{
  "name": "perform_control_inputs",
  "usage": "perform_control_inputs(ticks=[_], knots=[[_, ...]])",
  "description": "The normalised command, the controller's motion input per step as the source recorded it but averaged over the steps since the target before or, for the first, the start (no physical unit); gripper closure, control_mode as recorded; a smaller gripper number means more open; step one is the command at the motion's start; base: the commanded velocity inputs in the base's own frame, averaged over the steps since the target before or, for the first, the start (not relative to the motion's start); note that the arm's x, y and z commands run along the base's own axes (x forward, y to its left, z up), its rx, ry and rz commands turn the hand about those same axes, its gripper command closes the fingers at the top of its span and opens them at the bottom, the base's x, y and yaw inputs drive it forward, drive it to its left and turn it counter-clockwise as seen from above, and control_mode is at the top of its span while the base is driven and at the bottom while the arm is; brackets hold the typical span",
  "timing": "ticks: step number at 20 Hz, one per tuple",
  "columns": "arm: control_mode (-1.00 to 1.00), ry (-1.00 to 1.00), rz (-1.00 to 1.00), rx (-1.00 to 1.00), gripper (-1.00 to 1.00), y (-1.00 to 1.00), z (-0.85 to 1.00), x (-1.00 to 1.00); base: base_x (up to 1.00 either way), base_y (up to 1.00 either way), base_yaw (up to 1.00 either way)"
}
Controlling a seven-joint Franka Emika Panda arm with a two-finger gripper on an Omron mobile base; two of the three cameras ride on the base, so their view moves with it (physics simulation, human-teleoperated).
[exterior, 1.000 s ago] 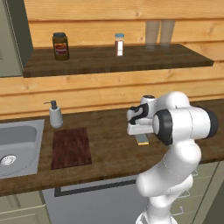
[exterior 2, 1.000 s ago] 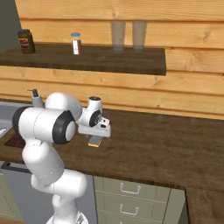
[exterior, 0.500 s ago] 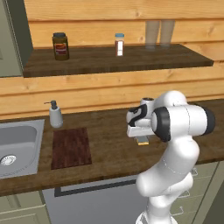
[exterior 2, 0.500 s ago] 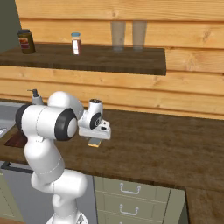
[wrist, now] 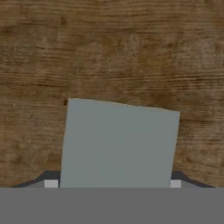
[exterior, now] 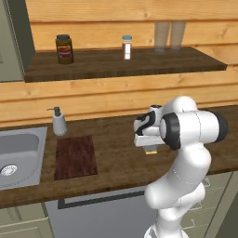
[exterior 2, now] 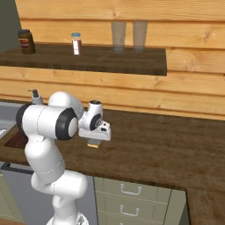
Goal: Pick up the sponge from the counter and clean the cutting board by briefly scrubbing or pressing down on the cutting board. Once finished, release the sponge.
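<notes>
You see the two-finger gripper (exterior: 151, 149) clamped on the small grey-blue and yellow sponge (wrist: 119, 144), still resting on the dark brown wooden counter (wrist: 113, 52), well right of the reddish-brown rectangular cutting board (exterior: 76, 156) near the counter's front edge.

A sponge (exterior: 150, 150) (yellow layer visible) is held beneath the gripper (exterior: 150, 148), still resting on the counter (exterior: 116, 153), well apart from the cutting board (exterior: 76, 156) lying beside the sink (exterior: 18, 151).
</notes>
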Motion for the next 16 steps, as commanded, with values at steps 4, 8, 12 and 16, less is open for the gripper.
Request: perform_control_inputs(ticks=[4, 8, 12, 16], knots=[[-1.0, -0.01, 0.0, 0.0, 1.0, 0.18, 0.06, 0.0, 0.0, 0.0, 0.0], [-1.0, -0.01, 0.0, 0.0, 1.0, 0.49, 0.29, -0.09, 0.0, 0.0, 0.0], [-1.0, 0.0, 0.0, 0.0, 1.0, 0.9, 0.36, -0.05, 0.0, 0.0, 0.0], [-1.0, 0.0, 0.0, 0.0, 1.0, 1.0, 0.38, -0.01, 0.0, 0.0, 0.0]])
